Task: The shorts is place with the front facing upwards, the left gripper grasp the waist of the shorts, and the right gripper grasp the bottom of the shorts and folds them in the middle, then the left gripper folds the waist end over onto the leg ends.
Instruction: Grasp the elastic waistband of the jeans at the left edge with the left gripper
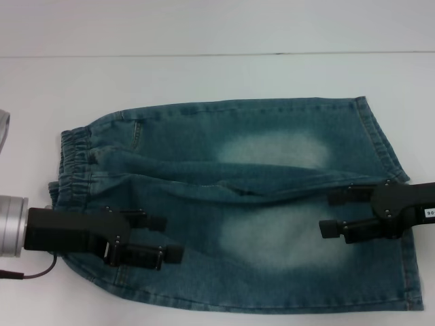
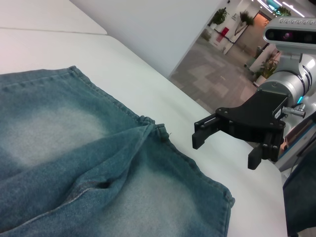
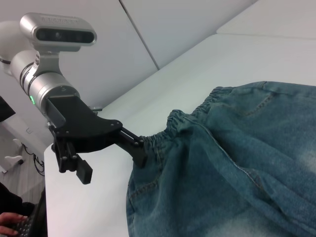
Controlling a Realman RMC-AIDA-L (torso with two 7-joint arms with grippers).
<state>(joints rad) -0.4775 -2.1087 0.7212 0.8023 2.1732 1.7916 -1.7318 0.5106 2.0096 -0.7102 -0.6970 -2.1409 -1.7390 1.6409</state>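
Observation:
The blue washed-denim shorts [image 1: 258, 129] lie flat on the white table [image 1: 204, 81]. The gathered waist [image 1: 75, 159] is on the left and the bottom of the shorts [image 1: 384, 146], the hemmed leg ends, on the right. My left gripper [image 1: 171, 238] is open above the near side of the shorts, just past the waist, holding nothing. My right gripper [image 1: 327, 213] is open over the near leg, a little inside its hem, also holding nothing. The left wrist view shows the hems [image 2: 113, 101] and the right gripper [image 2: 224, 150]. The right wrist view shows the waist [image 3: 187, 123] and the left gripper [image 3: 112, 168].
A grey object [image 1: 3, 129] pokes in at the table's far left edge. The table's back edge runs across the top of the head view. A person's hand [image 3: 10, 227] shows beyond the table's end in the right wrist view.

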